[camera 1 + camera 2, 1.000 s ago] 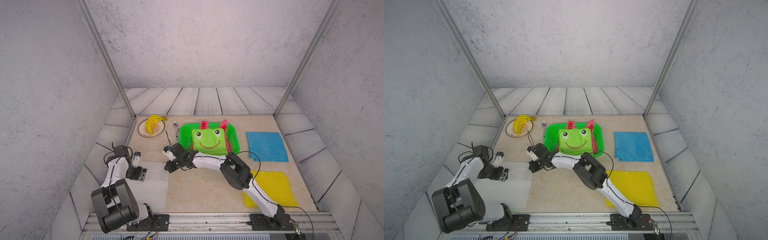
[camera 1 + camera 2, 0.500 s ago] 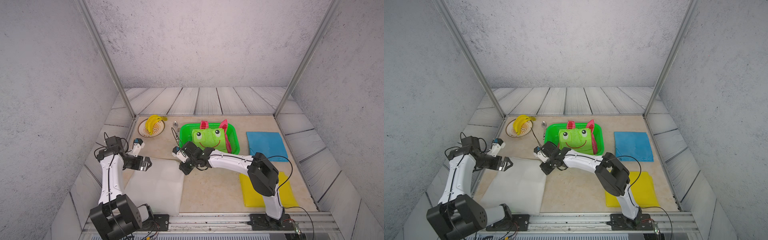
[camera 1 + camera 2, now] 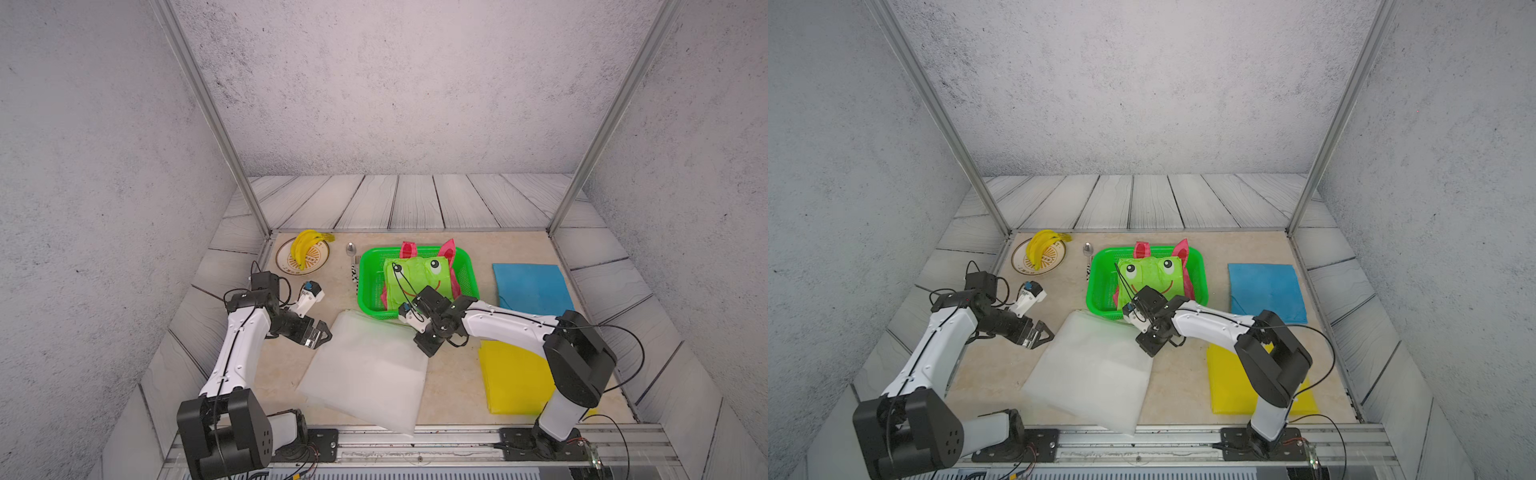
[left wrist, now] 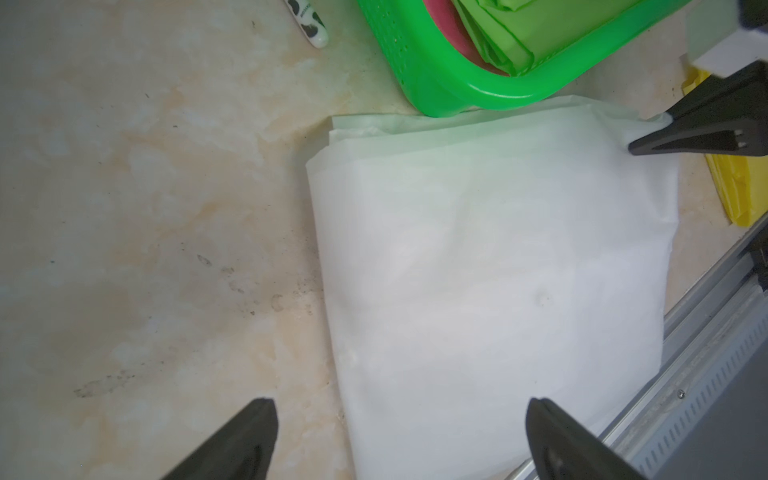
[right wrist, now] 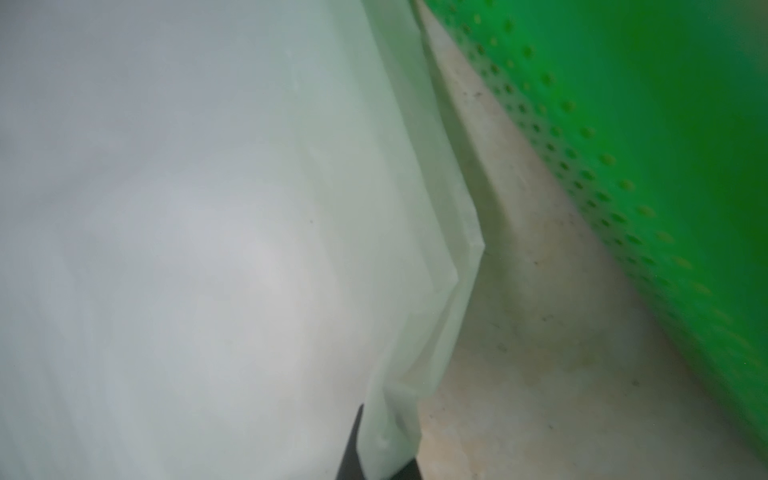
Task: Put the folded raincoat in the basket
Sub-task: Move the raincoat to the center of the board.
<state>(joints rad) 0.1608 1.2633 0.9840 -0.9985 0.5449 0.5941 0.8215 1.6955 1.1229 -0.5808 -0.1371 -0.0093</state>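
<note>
Presently, raincoat point(image 3: 365, 370): judged limp, slippery; to be held by corners.
right gripper point(image 3: 428, 351): jaws clamped on far corner.
left gripper point(image 3: 323, 336): jaws apart.

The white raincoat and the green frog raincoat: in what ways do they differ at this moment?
The white raincoat is plain and lies on the table near the basket; the green frog raincoat has a face and pink parts and lies inside the basket. The right gripper pinches a corner of the white raincoat; nothing holds the green frog raincoat. Both are folded flat.
</note>
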